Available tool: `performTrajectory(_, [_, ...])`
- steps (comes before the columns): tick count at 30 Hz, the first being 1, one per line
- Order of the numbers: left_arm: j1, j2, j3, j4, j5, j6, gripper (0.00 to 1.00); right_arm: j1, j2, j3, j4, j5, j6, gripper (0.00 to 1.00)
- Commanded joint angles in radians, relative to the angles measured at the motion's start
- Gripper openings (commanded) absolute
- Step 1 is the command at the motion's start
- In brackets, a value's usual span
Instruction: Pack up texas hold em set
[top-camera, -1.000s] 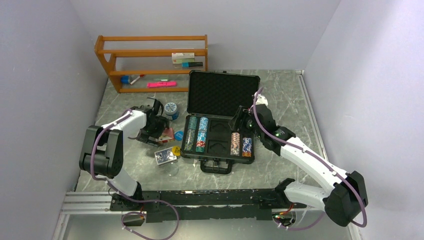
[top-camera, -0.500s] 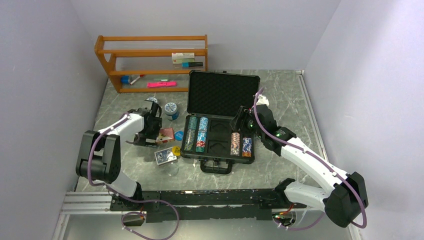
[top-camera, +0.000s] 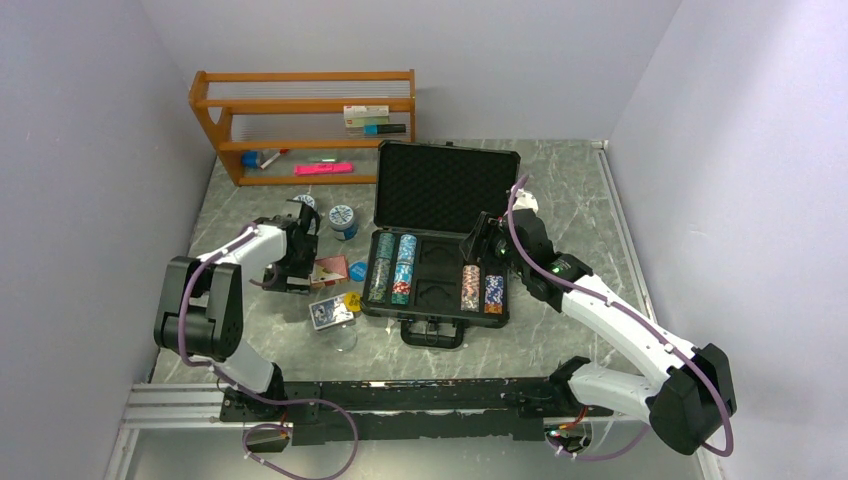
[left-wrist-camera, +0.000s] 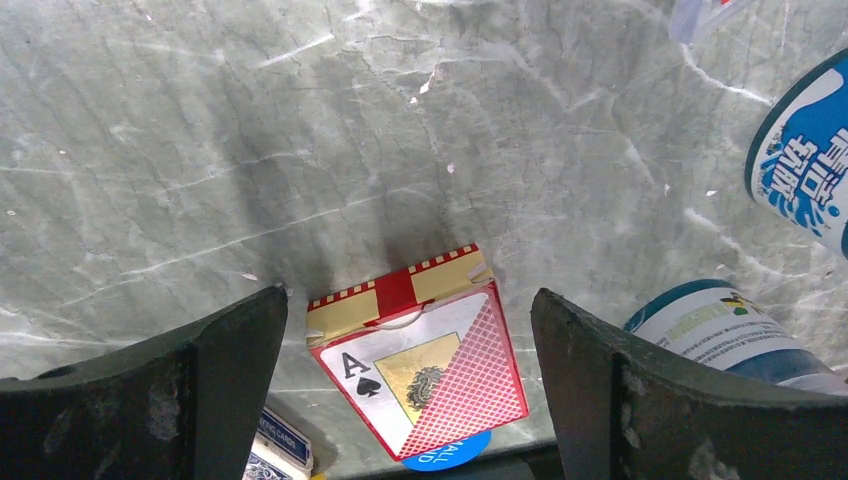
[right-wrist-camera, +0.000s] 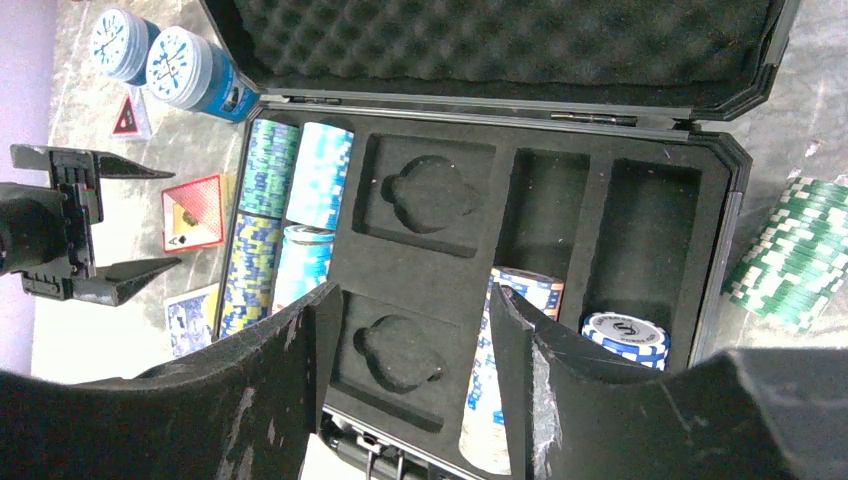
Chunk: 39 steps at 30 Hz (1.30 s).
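The black briefcase (top-camera: 437, 314) lies open, its foam lid (top-camera: 447, 186) standing up. Striped chip stacks fill the left slots (top-camera: 392, 268) and the front of the right slots (top-camera: 481, 290); the two middle recesses (right-wrist-camera: 425, 195) hold nothing. The red card deck (left-wrist-camera: 420, 365) lies flat on the table left of the case (top-camera: 330, 268). My left gripper (left-wrist-camera: 410, 300) is open just above it, one finger on each side, not touching. The blue deck (top-camera: 330, 312) and the yellow dealer button (top-camera: 352, 300) lie nearby. My right gripper (right-wrist-camera: 412, 300) is open and empty above the case's right side. A green chip stack (right-wrist-camera: 790, 250) lies right of the case.
Two round blue-and-white tubs (top-camera: 342, 220) (top-camera: 303, 203) stand behind the left gripper. A blue round button (left-wrist-camera: 450, 450) lies just right of the red deck. A wooden shelf (top-camera: 300, 125) with small items stands at the back left. Walls close in on both sides.
My left gripper has drawn back to the left. The right arm and the case have not moved.
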Motion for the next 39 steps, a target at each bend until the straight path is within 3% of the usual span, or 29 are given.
performTrajectory(1, [0.010,0.054,0.003,0.026,0.023,0.020,0.98,-0.005,-0.001,0.001,0.013,0.014,0.009,0.60])
performTrajectory(9, [0.021,0.095,0.041,0.016,0.131,0.072,0.81,-0.004,-0.007,-0.006,0.011,0.029,0.020,0.60])
performTrajectory(23, [0.022,0.198,0.147,-0.068,0.195,0.071,0.88,-0.005,-0.016,-0.018,0.012,0.037,0.042,0.60])
performTrajectory(26, [0.022,0.203,0.141,-0.060,0.194,0.060,0.82,-0.005,-0.017,-0.016,0.011,0.040,0.045,0.60])
performTrajectory(31, [0.024,0.176,0.117,-0.047,0.173,0.054,0.64,-0.005,-0.027,-0.018,0.002,0.048,0.053,0.60])
performTrajectory(39, [0.024,0.060,0.095,-0.055,0.132,0.067,0.60,-0.005,-0.043,-0.018,-0.001,0.045,0.072,0.60])
